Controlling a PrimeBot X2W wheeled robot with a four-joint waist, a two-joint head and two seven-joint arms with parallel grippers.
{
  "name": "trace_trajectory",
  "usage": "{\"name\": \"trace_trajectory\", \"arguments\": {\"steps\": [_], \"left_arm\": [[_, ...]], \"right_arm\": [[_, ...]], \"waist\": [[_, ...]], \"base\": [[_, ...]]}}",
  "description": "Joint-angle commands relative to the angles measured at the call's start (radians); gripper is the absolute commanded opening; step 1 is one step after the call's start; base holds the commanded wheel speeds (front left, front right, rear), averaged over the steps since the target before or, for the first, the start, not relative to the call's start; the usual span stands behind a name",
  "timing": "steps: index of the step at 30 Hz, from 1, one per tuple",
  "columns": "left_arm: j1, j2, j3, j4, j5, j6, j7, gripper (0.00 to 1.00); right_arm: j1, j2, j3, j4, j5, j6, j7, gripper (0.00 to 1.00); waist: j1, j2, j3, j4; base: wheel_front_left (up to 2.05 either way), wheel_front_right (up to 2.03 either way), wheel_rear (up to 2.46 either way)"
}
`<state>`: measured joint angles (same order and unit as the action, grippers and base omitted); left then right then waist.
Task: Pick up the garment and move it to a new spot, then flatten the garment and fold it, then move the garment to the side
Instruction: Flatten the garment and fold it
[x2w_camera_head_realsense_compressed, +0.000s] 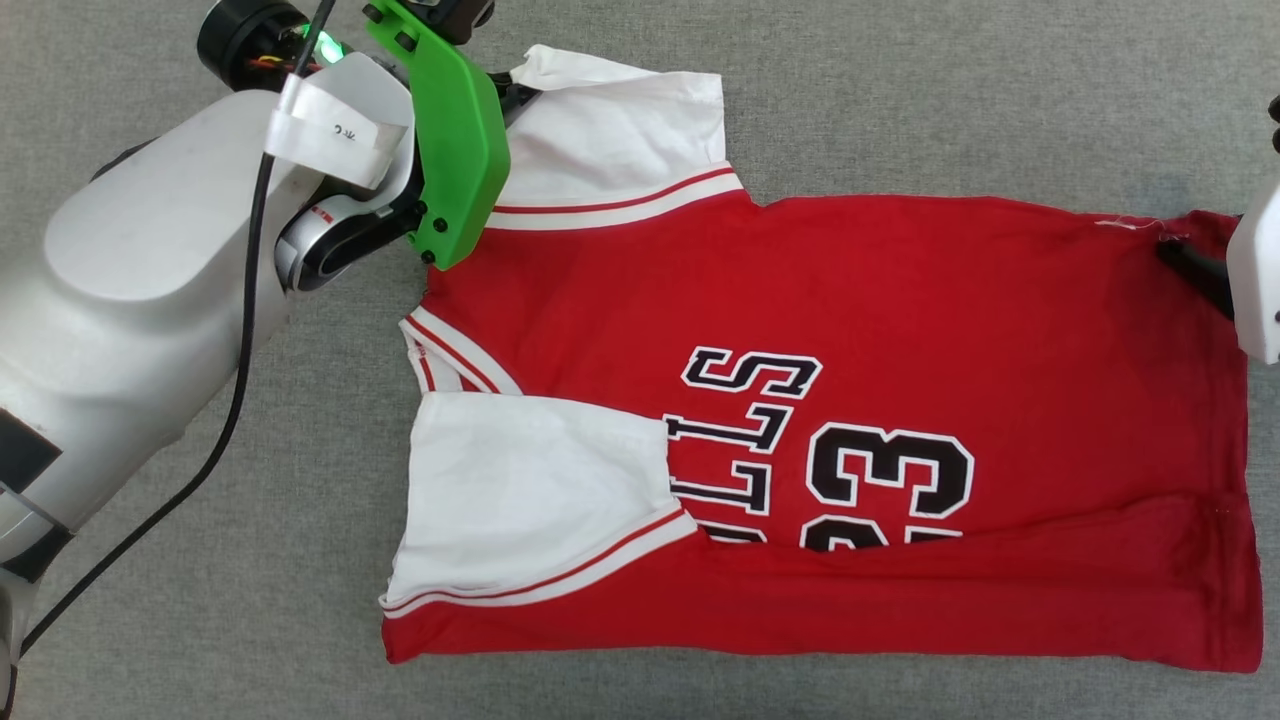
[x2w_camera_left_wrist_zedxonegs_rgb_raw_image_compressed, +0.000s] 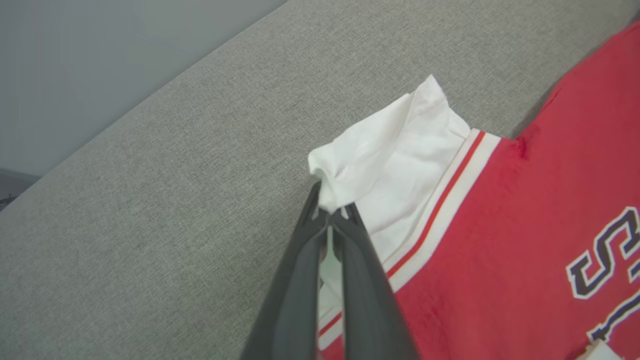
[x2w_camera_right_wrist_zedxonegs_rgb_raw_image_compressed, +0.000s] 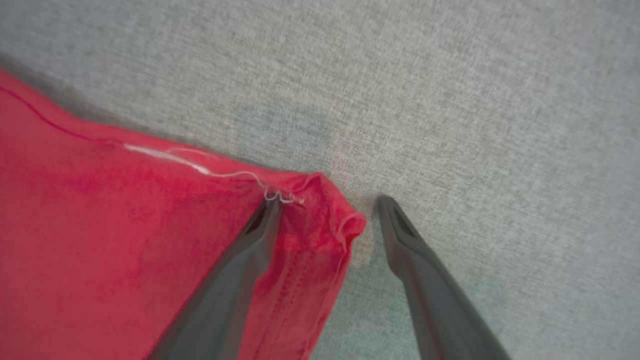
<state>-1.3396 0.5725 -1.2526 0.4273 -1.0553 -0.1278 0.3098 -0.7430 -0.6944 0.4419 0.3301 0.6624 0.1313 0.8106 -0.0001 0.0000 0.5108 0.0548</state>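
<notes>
Garment (x2w_camera_head_realsense_compressed: 900, 330): red jersey, flat on grey cloth surface (x2w_camera_head_realsense_compressed: 900, 100), collar toward the robot's left, hem toward its right. Near long edge folded up over the front, covering the lower part of the "23". Near white sleeve (x2w_camera_head_realsense_compressed: 520, 490) folded onto the chest. Far white sleeve (x2w_camera_head_realsense_compressed: 610, 130) spread outward, its corner pinched between the closed fingers of the left gripper (x2w_camera_left_wrist_zedxonegs_rgb_raw_image_compressed: 330, 212), below a green bracket (x2w_camera_head_realsense_compressed: 455, 140). Right gripper (x2w_camera_right_wrist_zedxonegs_rgb_raw_image_compressed: 330, 202): jaws spread, one finger over the far hem corner, the other over bare surface beside it.
</notes>
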Motion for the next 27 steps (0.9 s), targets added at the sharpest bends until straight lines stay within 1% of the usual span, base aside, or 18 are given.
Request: {"name": "trace_trajectory", "arguments": {"steps": [1,2,3,10,18,19,20,23,27], "left_arm": [[-0.015,0.004,0.0,-0.001,0.005,-0.003,-0.007,0.0],[-0.015,0.005,-0.001,0.001,0.005,-0.003,-0.009,0.0],[-0.014,0.007,-0.002,0.004,0.006,-0.003,-0.011,0.0],[0.02,0.013,-0.007,0.033,-0.001,-0.003,-0.053,0.0],[0.099,0.03,-0.01,0.017,-0.026,-0.003,-0.093,0.0],[0.142,0.044,-0.012,0.0,-0.03,-0.001,-0.1,0.0],[0.161,0.051,-0.013,-0.008,-0.033,0.003,-0.104,0.0],[0.211,0.073,-0.014,-0.039,-0.042,0.014,-0.113,0.0],[0.282,0.112,-0.016,-0.088,-0.052,0.041,-0.126,0.0]], "right_arm": [[0.031,0.029,0.042,0.037,0.014,-0.001,-0.002,0.81],[0.029,0.028,0.047,0.04,0.019,-0.001,-0.015,0.12],[0.027,0.028,0.049,0.042,0.024,-0.001,-0.027,0.0],[0.031,0.01,0.035,0.03,0.07,-0.001,-0.172,0.0],[0.11,-0.015,0.019,-0.022,0.114,-0.001,-0.305,0.0],[0.159,-0.022,0.017,-0.036,0.126,-0.001,-0.336,0.0],[0.177,-0.022,0.015,-0.04,0.13,-0.001,-0.346,0.0],[0.225,-0.023,0.004,-0.052,0.142,-0.001,-0.37,0.0],[0.293,-0.026,-0.004,-0.068,0.153,-0.001,-0.397,0.0]], "waist": [[0.0001,0.0,0.001,-0.001],[0.0001,0.0,-0.001,-0.003],[0.0001,0.0,-0.004,-0.005],[0.0001,0.0,-0.083,-0.017],[0.0001,0.0,-0.189,-0.01],[0.0001,0.0,-0.23,-0.007],[0.0001,0.0,-0.245,-0.008],[0.0001,0.0,-0.278,-0.008],[0.0001,0.0,-0.315,-0.01]], "base": [[0.0,0.0,0.0],[0.0,0.0,0.0],[0.0,0.0,0.0],[0.0,0.0,0.0],[0.0,0.0,0.0],[0.0,0.0,0.0],[0.0,0.0,0.0],[0.0,0.0,0.0],[0.0,0.0,0.0]]}}
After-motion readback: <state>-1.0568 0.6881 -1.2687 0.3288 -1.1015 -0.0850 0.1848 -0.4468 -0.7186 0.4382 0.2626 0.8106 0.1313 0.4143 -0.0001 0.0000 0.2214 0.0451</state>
